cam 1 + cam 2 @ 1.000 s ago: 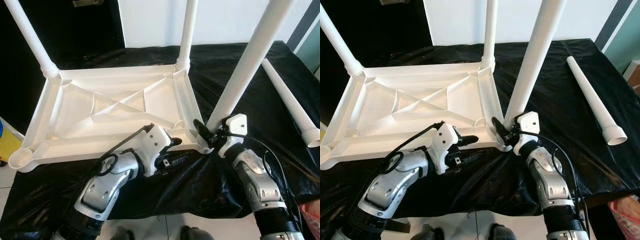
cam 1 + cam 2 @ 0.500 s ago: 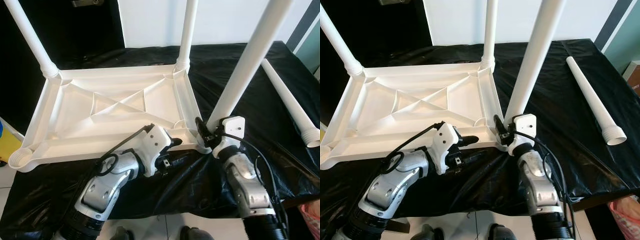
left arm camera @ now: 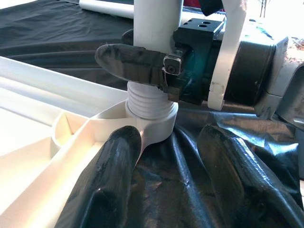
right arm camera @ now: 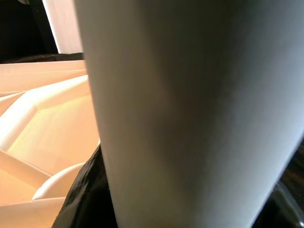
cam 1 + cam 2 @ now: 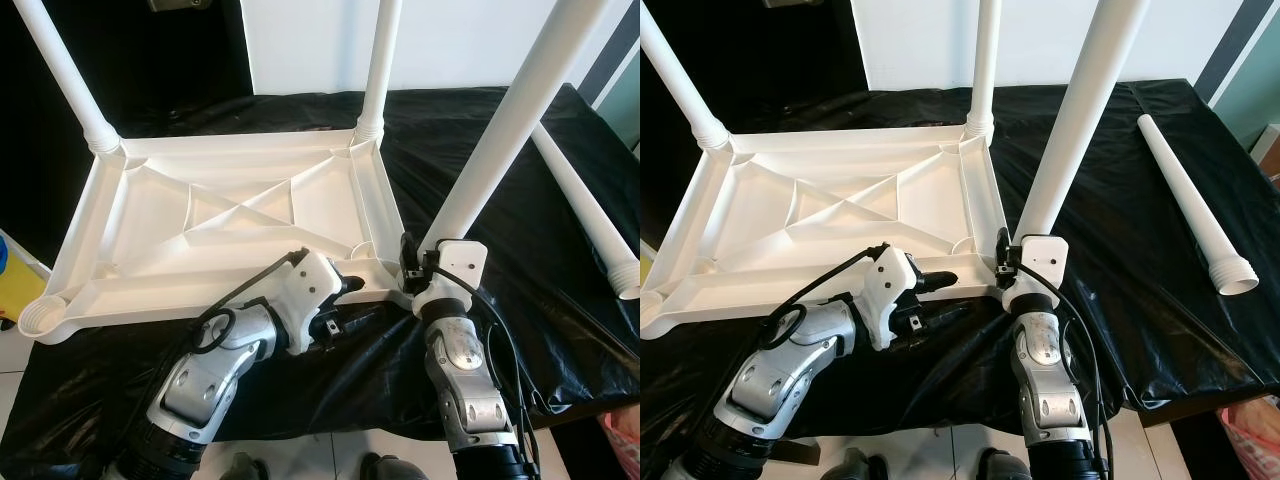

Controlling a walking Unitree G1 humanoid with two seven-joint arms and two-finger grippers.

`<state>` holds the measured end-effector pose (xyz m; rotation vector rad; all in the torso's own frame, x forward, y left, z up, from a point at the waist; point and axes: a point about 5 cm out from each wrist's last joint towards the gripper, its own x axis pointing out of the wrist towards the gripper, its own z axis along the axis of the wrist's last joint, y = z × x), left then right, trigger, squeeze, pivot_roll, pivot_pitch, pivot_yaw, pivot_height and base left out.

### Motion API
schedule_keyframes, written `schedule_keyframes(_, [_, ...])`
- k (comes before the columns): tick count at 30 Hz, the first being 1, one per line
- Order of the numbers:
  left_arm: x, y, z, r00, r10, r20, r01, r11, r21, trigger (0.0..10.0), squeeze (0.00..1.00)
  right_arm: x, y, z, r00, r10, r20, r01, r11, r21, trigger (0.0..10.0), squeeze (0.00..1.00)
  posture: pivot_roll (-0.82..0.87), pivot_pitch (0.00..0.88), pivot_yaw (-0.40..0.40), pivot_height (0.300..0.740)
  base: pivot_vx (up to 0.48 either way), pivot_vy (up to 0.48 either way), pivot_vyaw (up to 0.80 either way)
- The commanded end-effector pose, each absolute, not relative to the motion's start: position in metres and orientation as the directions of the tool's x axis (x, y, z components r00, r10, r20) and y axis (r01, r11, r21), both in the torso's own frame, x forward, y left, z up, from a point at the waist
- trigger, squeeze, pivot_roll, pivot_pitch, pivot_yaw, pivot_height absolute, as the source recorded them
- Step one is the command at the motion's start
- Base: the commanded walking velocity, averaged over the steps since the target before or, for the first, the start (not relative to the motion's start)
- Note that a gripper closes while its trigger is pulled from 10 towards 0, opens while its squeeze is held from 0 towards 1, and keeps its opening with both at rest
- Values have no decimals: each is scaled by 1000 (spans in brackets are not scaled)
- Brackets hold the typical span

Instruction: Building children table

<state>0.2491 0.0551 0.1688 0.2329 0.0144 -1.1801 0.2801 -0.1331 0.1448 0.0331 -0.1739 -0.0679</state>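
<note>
The white plastic tabletop [image 5: 230, 220] lies upside down on black sheeting [image 5: 480, 150], so its corner sockets face up for the legs. The empty near-left socket [image 5: 40, 320] awaits the spare leg [image 5: 585, 205] lying at far right. The left gripper [image 5: 345, 300], fingers spread wide, hovers beside the near rim, holding nothing. The right gripper [image 5: 412, 262] is clamped around the third leg [image 5: 490, 150] just above its ribbed end, seemingly to turn it into the near-right socket. No brand or writing is legible.
</note>
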Motion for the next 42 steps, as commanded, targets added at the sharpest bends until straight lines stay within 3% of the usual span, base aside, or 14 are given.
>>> schedule_keyframes(1, [248, 55, 168, 395, -909, -137, 913, 370, 172, 10000, 0, 274, -145, 117, 989, -144, 30, 143, 989, 29, 10000, 0, -30, 152, 15, 740, 0, 0, 0])
schedule_keyframes(9, [252, 57, 170, 409, -903, -132, 906, 385, 174, 10000, 0, 276, -148, 122, 988, -147, 51, 147, 989, 11, 10000, 0, -29, 164, 13, 740, 0, 0, 0])
schedule_keyframes(10, [251, 57, 171, 408, -904, -131, 906, 383, 182, 10000, 0, 277, -150, 124, 988, -141, 61, 141, 990, 9, 10000, 980, -32, 164, 11, 740, 0, 0, 0])
schedule_keyframes(14, [252, 58, 171, 409, -903, -130, 905, 384, 181, 10000, 0, 278, -152, 127, 989, -130, 74, 129, 992, 12, 10000, 1000, -38, 168, 9, 740, 0, 0, 0])
schedule_keyframes(18, [251, 57, 171, 408, -904, -131, 906, 383, 181, 10000, 0, 277, -153, 129, 990, -112, 85, 112, 994, 13, 10000, 1000, -39, 167, 7, 740, 0, 0, 0])
schedule_keyframes(19, [252, 57, 171, 407, -904, -130, 906, 383, 179, 10000, 0, 277, -155, 131, 992, -82, 100, 82, 997, 8, 10000, 396, -42, 155, 6, 740, 0, 0, 0])
schedule_keyframes(20, [252, 57, 171, 407, -904, -130, 906, 383, 179, 10000, 0, 277, -155, 131, 992, -82, 100, 82, 997, 8, 10000, 396, -42, 155, 6, 740, 0, 0, 0])
schedule_keyframes(21, [252, 56, 171, 406, -905, -129, 907, 381, 181, 10000, 0, 277, -157, 133, 992, -49, 113, 49, 999, 4, 10000, 0, -43, 159, 8, 740, 0, 0, 0])
schedule_keyframes(36, [253, 54, 171, 396, -909, -130, 910, 371, 184, 10000, 0, 281, -169, 146, 948, 286, 142, -276, 957, -85, 10000, 0, -54, 156, 14, 740, 0, 0, 0])
schedule_keyframes(42, [253, 54, 172, 397, -909, -128, 910, 372, 181, 10000, 0, 282, -171, 148, 923, 359, 135, -342, 930, -134, 10000, 0, -54, 155, 14, 740, 0, 0, 0])
